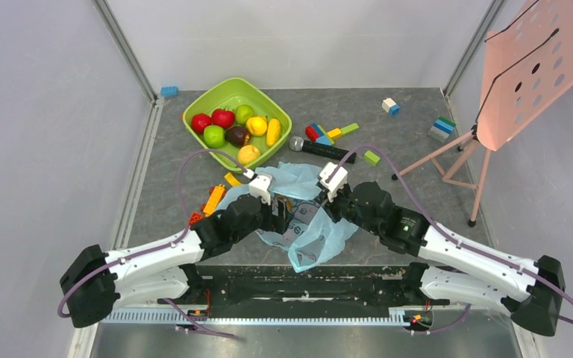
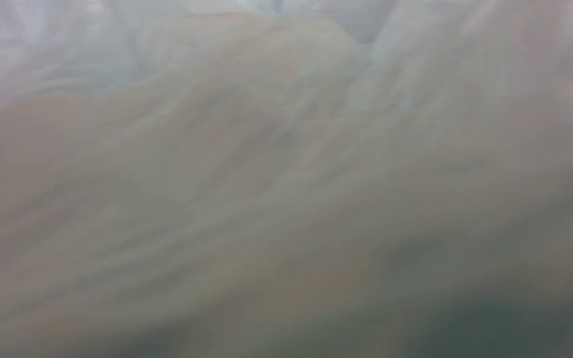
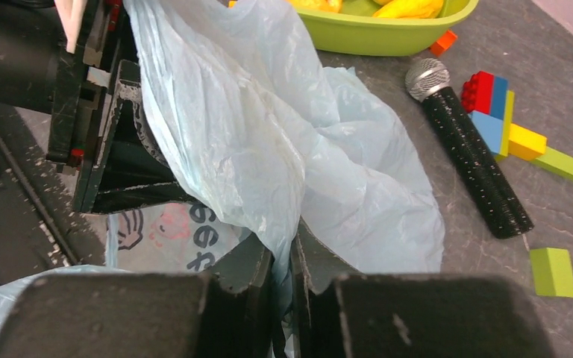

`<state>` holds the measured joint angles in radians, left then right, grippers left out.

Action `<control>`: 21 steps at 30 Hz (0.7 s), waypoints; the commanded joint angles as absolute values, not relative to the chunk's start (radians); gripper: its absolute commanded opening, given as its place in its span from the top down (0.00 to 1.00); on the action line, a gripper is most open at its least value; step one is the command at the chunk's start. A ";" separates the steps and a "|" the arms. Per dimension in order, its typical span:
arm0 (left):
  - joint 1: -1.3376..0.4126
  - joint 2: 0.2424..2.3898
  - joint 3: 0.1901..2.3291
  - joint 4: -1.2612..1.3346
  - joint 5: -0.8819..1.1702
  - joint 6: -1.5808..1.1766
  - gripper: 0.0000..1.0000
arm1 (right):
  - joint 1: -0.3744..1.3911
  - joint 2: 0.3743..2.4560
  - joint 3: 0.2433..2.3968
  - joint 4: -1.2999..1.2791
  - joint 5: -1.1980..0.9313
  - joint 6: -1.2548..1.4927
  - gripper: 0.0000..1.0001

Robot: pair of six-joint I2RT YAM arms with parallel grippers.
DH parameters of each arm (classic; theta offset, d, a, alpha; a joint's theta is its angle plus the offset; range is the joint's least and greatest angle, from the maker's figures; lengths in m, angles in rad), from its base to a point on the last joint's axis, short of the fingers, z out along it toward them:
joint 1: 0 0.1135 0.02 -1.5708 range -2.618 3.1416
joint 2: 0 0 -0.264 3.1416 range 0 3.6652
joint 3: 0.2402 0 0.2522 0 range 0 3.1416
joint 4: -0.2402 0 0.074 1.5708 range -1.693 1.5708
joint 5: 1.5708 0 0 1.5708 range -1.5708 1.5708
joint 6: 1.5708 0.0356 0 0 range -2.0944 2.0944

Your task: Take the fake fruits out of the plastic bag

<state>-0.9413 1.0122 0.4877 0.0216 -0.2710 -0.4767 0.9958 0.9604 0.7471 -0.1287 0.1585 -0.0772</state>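
The light-blue plastic bag (image 1: 310,224) lies crumpled at the near middle of the table, between my two grippers. My right gripper (image 3: 283,250) is shut on a fold of the bag (image 3: 268,149); it also shows in the top view (image 1: 327,205). My left gripper (image 1: 280,212) is pressed into the bag from the left, and plastic (image 2: 283,149) fills its wrist view, hiding its jaws. Several fake fruits (image 1: 224,119), red, green, yellow and brown, lie in the lime-green bowl (image 1: 198,108) at the back. No fruit shows in the bag.
A black microphone (image 1: 321,148) lies just behind the bag, also in the right wrist view (image 3: 470,149). Coloured blocks (image 1: 327,134) lie beside it, orange blocks (image 1: 213,198) left of the bag, and a green block (image 3: 553,271). A pink perforated stand (image 1: 537,67) stands at the right.
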 commanded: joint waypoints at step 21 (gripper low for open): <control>-1.021 1.353 0.566 0.375 -0.334 -0.284 0.30 | 1.000 0.905 0.659 -0.056 -0.092 0.035 0.91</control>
<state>-1.0180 1.2873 0.5171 0.2985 -0.2298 -0.3042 0.9958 0.9051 0.6632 -0.1059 -0.0628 0.0162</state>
